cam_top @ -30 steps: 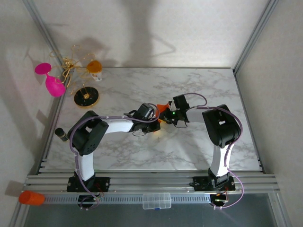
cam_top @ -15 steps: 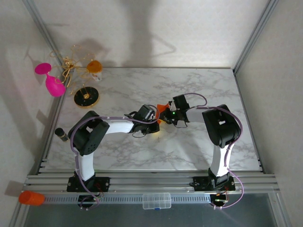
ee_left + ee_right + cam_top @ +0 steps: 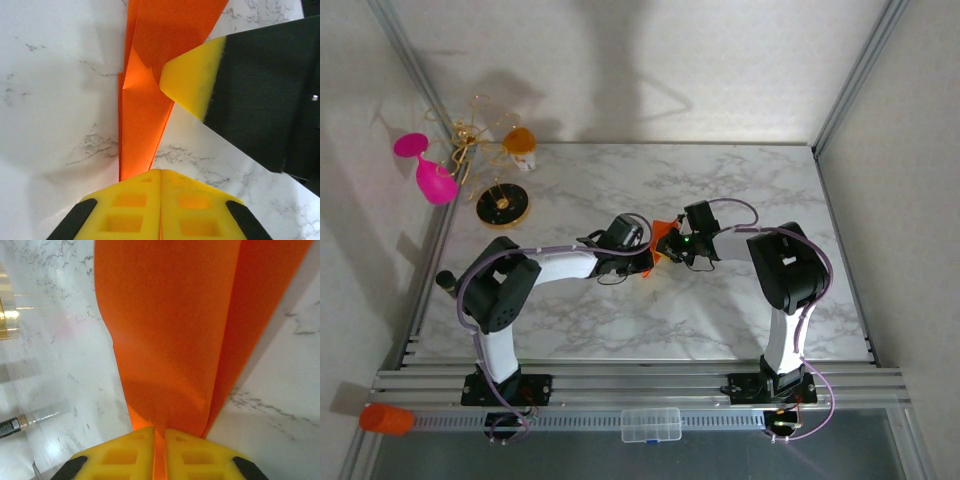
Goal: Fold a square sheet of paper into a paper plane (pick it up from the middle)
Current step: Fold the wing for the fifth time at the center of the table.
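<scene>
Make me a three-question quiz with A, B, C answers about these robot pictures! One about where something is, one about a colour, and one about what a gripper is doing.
1. Where is the orange paper?
A) in the middle of the marble table
B) in the far right corner
C) at the near edge

2. What colour is the goblet?
A) green
B) pink
C) blue

3. What is the left gripper doing?
A) hanging wide open
B) pinching the goblet
C) pinching the paper

Answers: 1 A, the top view shows it mid-table. 2 B, it is bright pink. 3 C, its yellow fingers meet with the paper's tip between them.
</scene>
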You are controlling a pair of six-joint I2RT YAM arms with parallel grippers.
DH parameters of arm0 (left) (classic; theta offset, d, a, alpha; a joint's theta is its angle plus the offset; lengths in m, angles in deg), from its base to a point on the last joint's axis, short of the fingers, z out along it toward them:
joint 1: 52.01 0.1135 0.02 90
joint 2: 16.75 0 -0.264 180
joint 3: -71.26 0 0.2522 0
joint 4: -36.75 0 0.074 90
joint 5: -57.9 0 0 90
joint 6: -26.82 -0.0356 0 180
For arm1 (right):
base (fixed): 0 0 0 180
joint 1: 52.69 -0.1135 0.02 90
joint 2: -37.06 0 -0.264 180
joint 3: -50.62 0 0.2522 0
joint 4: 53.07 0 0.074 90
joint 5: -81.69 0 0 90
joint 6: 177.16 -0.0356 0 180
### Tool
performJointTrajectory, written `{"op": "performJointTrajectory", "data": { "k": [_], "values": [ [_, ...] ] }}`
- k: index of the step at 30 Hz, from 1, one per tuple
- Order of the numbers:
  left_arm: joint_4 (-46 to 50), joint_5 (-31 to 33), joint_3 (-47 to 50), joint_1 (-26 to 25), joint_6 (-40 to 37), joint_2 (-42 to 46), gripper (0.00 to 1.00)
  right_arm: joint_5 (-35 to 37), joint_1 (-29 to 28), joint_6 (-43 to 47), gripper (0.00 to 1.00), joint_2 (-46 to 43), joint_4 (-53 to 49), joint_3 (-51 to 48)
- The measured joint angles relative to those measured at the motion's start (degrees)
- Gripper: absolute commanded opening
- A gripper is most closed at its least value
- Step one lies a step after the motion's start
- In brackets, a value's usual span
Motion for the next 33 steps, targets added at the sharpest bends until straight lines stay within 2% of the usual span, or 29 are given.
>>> {"op": "performJointTrajectory", "data": {
  "k": [10, 23, 33],
  "values": [
    [-0.6, 0.0, -0.9, 0.0, 0.2, -3.5, 0.05, 0.2, -0.9, 0.5, 0.14, -0.1, 0.0, 0.0],
    [0.7, 1.3, -1.4, 0.0, -0.5, -3.7, 0.01, 4.0, -1.4, 8.4, 0.08, -0.7, -3.8, 2.3],
    [0.7, 1.2, -1.4, 0.0, -1.8, -3.7, 0.00, 2.9, -1.5, 11.9, 0.03, -1.7, -3.8, 2.3]
  ]
}}
